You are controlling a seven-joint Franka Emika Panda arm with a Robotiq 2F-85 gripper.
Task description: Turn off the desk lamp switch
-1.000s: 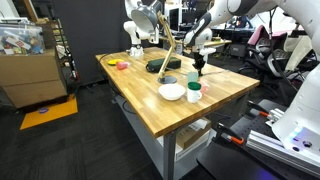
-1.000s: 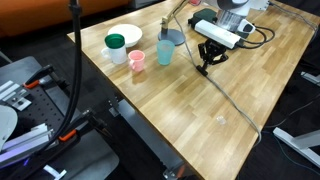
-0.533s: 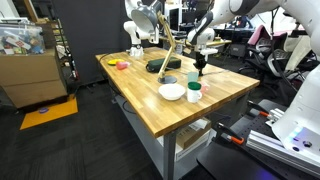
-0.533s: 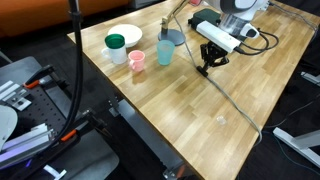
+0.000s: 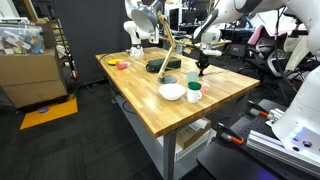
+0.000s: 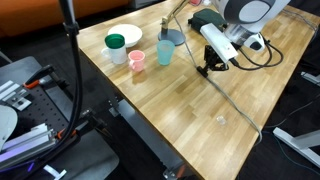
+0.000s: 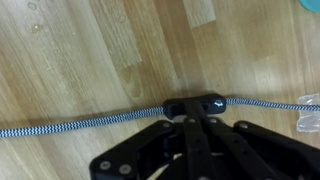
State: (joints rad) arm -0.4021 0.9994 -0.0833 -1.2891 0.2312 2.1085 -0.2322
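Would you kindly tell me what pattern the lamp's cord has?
The cord is a black-and-white zigzag weave, clearest in the wrist view.

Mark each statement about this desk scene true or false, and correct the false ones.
1. The cord is braided black and white. True.
2. The tool has its tip at the black switch on the cord. True.
3. The pink cup lies on its side. False: it stands upright.
4. The table has a glass top. False: the top is wood.
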